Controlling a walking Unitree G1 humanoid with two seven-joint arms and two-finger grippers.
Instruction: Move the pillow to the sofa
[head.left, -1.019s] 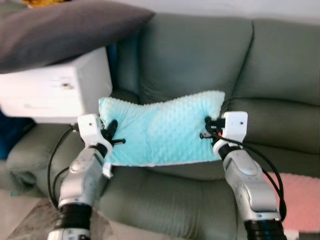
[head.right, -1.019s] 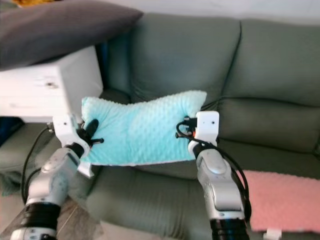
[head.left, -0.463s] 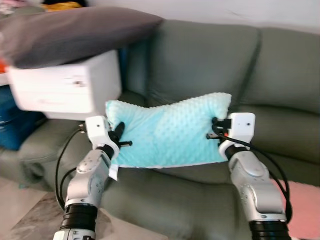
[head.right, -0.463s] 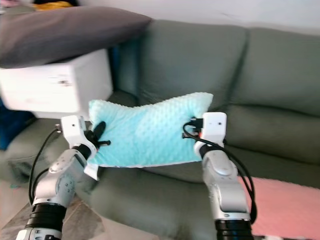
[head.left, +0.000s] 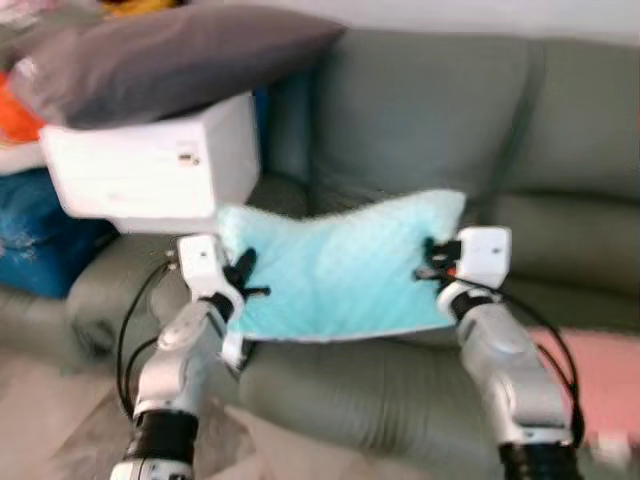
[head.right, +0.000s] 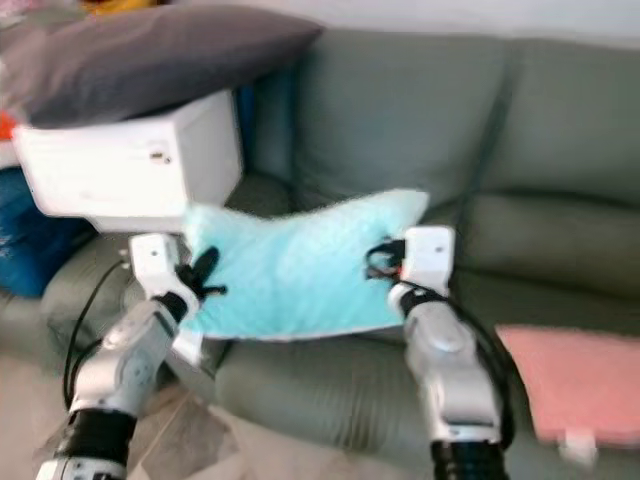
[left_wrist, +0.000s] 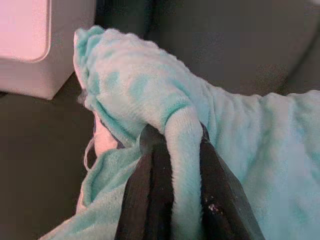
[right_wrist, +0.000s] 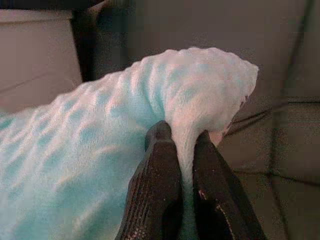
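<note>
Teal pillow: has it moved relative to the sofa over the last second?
Cannot tell. The teal pillow hangs pinched between the left gripper and right gripper in front of the green sofa, but the whole picture shifted, so the camera moved.

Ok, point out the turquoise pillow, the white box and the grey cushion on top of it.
turquoise pillow (head.left: 340, 270), left eye view, middle of its dotted face.
white box (head.left: 150, 170), left eye view, its front side.
grey cushion (head.left: 170, 50), left eye view, centre of its upper surface.

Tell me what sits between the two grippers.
The turquoise pillow spans from left gripper to right gripper, each pinching an edge, per the eye views.
</note>
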